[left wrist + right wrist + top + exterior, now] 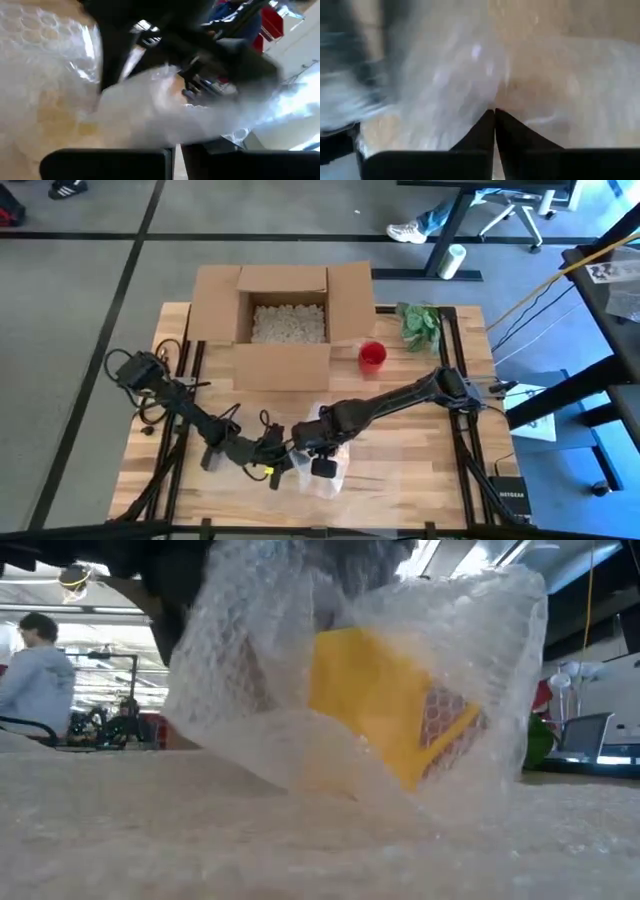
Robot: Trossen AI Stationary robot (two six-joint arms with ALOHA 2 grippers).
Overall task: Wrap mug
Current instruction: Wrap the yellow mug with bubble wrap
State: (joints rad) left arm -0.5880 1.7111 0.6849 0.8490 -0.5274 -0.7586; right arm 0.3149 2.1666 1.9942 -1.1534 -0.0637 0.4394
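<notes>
While half-wrapped, yellow mug sits under right gripper.

Two dark jointed arms, black cables

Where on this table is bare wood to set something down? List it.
Free: the table's front right corner. Crowded: front centre, where both grippers meet at the bubble wrap; red cup sits behind.

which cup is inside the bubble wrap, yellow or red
The yellow mug, enclosed in bubble wrap. The red cup stands bare beside the cardboard box.
</notes>
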